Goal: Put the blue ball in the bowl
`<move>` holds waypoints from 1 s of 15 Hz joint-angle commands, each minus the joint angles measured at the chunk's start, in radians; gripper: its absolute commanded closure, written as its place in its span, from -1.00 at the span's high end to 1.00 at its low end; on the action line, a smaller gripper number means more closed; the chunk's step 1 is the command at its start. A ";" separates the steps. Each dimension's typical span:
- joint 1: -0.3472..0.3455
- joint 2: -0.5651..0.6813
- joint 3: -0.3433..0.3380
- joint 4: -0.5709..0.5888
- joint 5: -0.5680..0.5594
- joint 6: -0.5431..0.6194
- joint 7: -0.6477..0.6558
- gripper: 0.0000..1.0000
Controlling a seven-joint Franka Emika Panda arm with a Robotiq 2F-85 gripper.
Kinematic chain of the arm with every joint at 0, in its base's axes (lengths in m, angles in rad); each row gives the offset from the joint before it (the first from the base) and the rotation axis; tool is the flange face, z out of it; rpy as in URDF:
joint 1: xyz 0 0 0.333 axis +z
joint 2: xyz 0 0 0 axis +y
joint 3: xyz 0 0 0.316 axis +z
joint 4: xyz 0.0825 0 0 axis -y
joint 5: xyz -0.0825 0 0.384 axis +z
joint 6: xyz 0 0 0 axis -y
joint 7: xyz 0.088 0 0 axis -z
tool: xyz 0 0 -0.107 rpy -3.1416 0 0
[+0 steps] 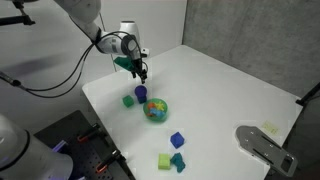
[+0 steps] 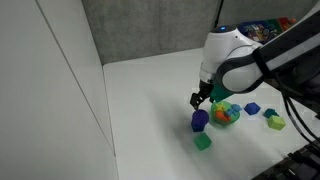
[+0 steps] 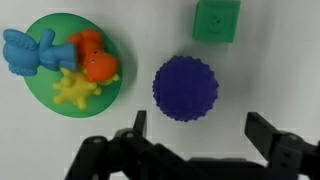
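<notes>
The blue ball is a dark blue-purple knobbly ball sitting on a dark blue block. It also shows in both exterior views. The bowl is green and holds blue, orange and yellow toy pieces. It stands right beside the ball, as both exterior views show. My gripper is open and empty, hovering well above the ball. It also appears in both exterior views.
A green cube lies close to the ball. A brighter blue cube and green blocks lie beyond the bowl. A grey fixture sits at the table's corner. A grey wall backs the table.
</notes>
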 commanded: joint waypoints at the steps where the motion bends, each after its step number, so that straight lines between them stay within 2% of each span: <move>1: 0.044 0.048 -0.039 0.027 -0.013 0.018 0.053 1.00; 5: 0.077 0.090 -0.065 0.034 -0.015 0.053 0.072 1.00; 15: 0.154 0.183 -0.144 0.086 -0.036 0.054 0.127 1.00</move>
